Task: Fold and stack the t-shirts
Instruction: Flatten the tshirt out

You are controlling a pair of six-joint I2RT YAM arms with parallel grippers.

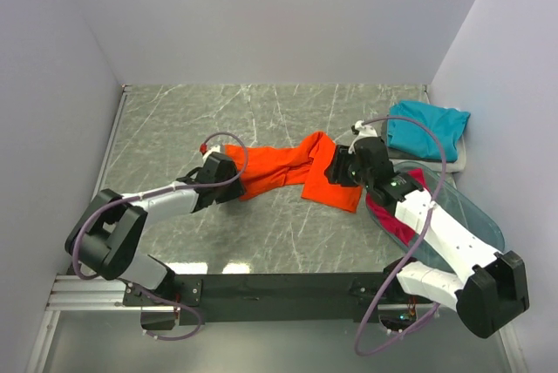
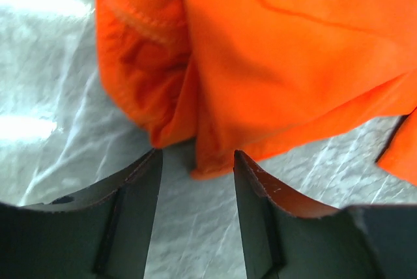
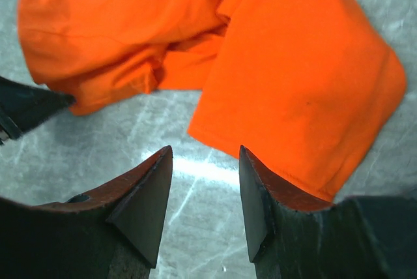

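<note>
Your left pincer [image 1: 230, 176] stands with its jaws apart at a middling width, gripping nothing. In its wrist view [image 2: 195, 156] a folded tip of the orange t-shirt [image 2: 293, 64] pokes down just into the mouth between the fingertips. A bunched, stitched hem lies ahead and to the left of the left finger.

Your right pincer [image 1: 336, 166] is likewise parted and empty. From its wrist [image 3: 203, 152] the orange t-shirt [image 3: 306, 83] lies just ahead. Its flat, folded panel starts beside the right fingertip and runs off to the right. The twisted middle of the shirt stretches away ahead and to the left, where a dark finger of the left pincer shows at its far end. Bare table [image 3: 130, 135] lies directly between and in front of the tips.

From above, the orange t-shirt [image 1: 288, 168] is strung out between the two pincers, bunched at the left one and wider at the right one.

Behind the right pincer, a magenta t-shirt [image 1: 390, 219] lies inside a clear bluish tub [image 1: 478, 214] beneath that arm. Beyond it and to its right, a teal t-shirt [image 1: 427, 127] sits on a pale cloth [image 1: 465, 155] at the table's right edge, close to the wall.

The table [image 1: 261, 116] lies open beyond both pincers up to the far wall, and there is more bare surface on the near side between the shirt and the arm bases.
</note>
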